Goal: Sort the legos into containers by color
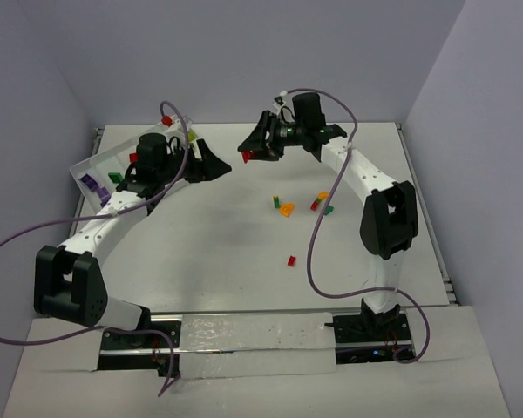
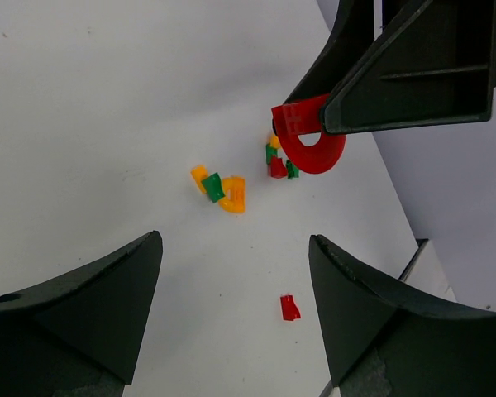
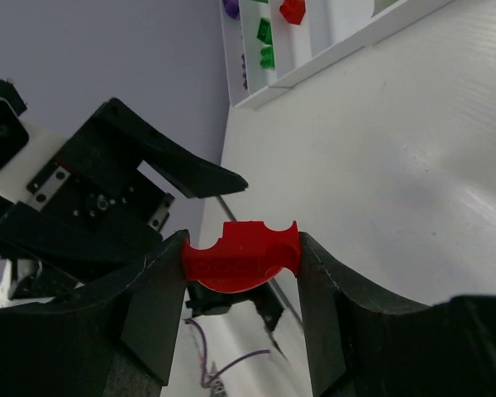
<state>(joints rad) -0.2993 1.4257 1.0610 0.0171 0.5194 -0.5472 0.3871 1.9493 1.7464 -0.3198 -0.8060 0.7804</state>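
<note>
Your right gripper (image 3: 241,248) clamped on a red arch brick (image 3: 244,263), your left gripper (image 2: 234,248) facing it, jaws apart, loose bricks (image 1: 285,207) mid-table (image 1: 235,261) — white tray (image 1: 85,170) far left.

A red arch lego (image 3: 241,258) sits pinched in the right gripper (image 1: 249,154) above the desk (image 1: 244,252). Orange, green, yellow and red legos (image 1: 283,207) lie loose mid-desk. The tray (image 3: 347,48) holds purple, green and red ones in separate compartments.
</note>
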